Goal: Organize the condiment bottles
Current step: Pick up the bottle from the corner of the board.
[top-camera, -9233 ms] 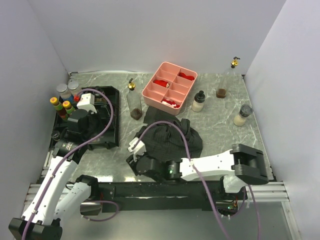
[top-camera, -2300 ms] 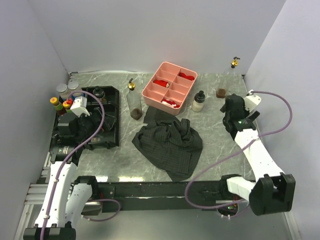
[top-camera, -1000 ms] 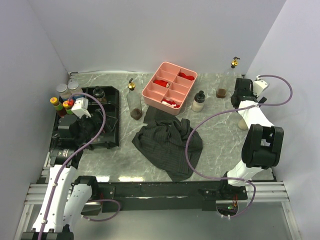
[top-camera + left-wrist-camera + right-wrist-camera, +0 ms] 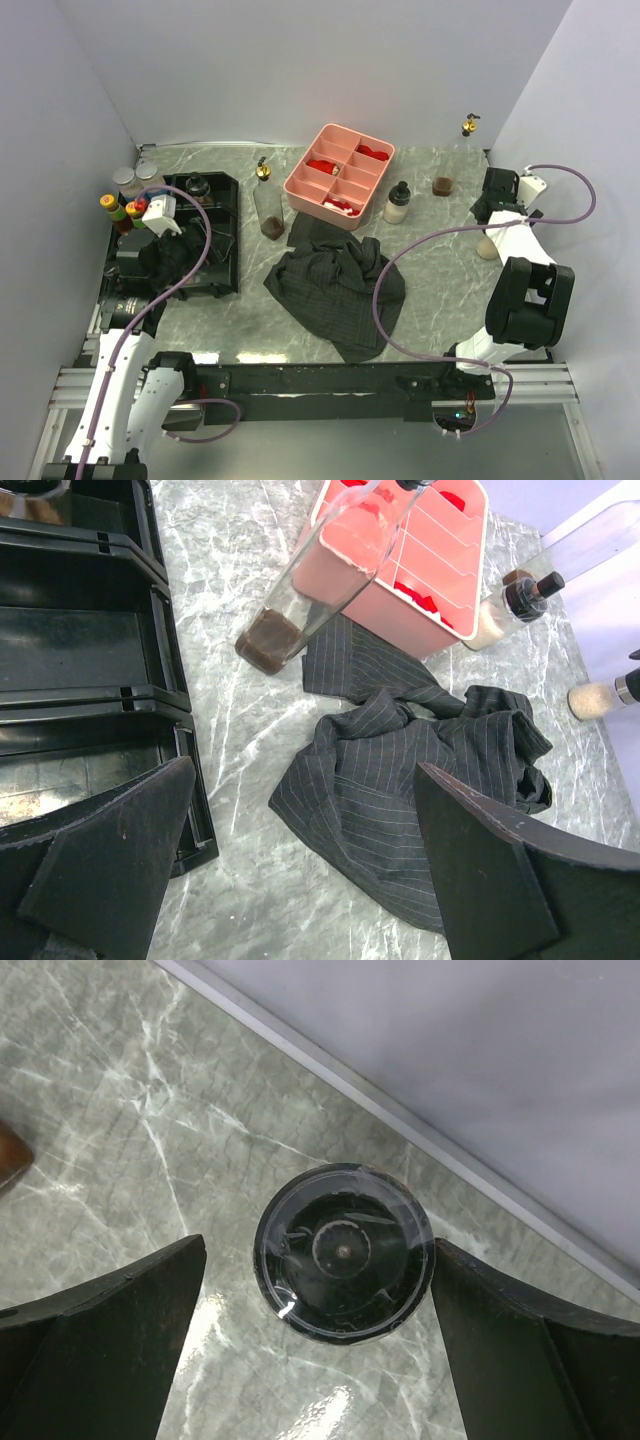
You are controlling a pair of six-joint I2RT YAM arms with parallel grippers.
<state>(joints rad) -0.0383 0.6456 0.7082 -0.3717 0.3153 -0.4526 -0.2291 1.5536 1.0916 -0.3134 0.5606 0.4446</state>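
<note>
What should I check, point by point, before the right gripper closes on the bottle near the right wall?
1. Right gripper open: ok, its fingers stand wide apart.
2. Cap between the fingers: ok, roughly centred in the right wrist view.
3. Cap level: ok, it shows as a full circle from above.
4. Gripper low enough to grasp: cannot tell; height is not readable.
5. Room toward the wall: cannot tell; the wall's foot runs close behind the cap.
6. Left gripper out of the way: ok, open, empty, at the black tray.
</note>
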